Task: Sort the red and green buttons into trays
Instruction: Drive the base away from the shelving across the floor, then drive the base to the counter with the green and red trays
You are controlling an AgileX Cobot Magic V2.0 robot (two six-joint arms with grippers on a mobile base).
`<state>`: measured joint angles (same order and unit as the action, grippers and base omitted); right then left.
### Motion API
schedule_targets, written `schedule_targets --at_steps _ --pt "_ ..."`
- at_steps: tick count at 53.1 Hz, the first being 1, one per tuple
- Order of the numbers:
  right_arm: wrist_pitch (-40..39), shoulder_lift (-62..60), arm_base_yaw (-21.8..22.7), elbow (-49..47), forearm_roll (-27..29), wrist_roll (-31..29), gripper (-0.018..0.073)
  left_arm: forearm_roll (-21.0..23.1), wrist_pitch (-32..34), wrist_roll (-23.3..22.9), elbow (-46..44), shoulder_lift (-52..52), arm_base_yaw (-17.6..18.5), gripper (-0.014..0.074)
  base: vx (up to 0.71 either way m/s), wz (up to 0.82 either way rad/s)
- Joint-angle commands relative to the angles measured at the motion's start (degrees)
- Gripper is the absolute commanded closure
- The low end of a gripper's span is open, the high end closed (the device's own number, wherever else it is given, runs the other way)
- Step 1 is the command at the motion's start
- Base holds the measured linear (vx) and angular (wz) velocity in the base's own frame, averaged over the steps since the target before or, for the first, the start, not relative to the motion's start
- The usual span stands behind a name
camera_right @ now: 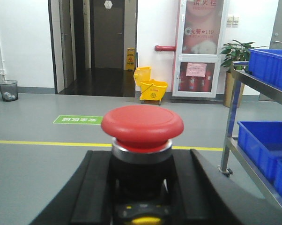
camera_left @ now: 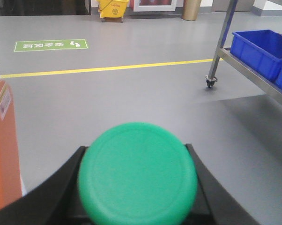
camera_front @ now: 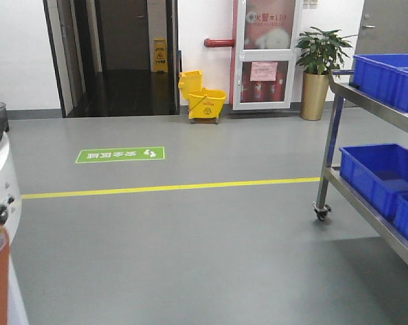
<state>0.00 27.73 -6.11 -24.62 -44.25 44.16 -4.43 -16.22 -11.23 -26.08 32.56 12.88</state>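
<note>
Two wrist cameras each look along a black gripper that holds a push-button switch above a grey floor.

In the left wrist view, the green button fills the lower middle of the frame. Its round, flat cap faces the camera and hides its body. The left gripper has one dark finger on each side of it, closed in on the part under the cap.

In the right wrist view, the red button stands upright with its wide mushroom cap on top. Below the cap are a metal collar and a dark body. The right gripper pinches that body between its two fingers.

Both switches look like hard, rigid plastic. They are probably light and unlikely to break. The smooth, rounded caps would likely slip from a grip, and pressing on them may push them in. The flat sides of the dark body, below the cap, look like the safest place to hold, and that is where the fingers sit.

No red or green tray appears in any view. The front view shows the floor with a yellow line, a yellow mop bucket and blue crates on a steel cart. The blue crates are not the trays the buttons are meant for.
</note>
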Motion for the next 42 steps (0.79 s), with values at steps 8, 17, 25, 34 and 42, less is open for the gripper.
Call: schedule_targets --at_steps 8,17,25,34,42 --pt "-3.4 0.4 -0.1 -1.9 -0.4 0.0 0.0569 0.2 5.2 -0.4 -1.6 0.5 0.2 0.0602 0.64 -0.02" --pt "-3.4 0.4 -0.1 -1.9 -0.4 0.0 0.0569 0.2 5.2 -0.4 -1.6 0.5 0.2 0.0602 0.65 -0.13" --pt "-3.4 0.4 -0.1 -1.9 -0.4 0.0 0.0569 0.2 5.2 -0.4 -1.6 0.5 0.2 0.0602 0.65 -0.23" --pt "-3.4 0.4 -0.1 -1.9 -0.4 0.0 0.0569 0.2 5.2 -0.4 -1.6 0.5 0.2 0.0602 0.63 -0.29" --pt "-3.4 0.4 -0.1 -1.9 -0.4 0.0 0.0569 0.2 5.2 -0.4 -1.6 0.5 0.2 0.0602 0.59 -0.35"
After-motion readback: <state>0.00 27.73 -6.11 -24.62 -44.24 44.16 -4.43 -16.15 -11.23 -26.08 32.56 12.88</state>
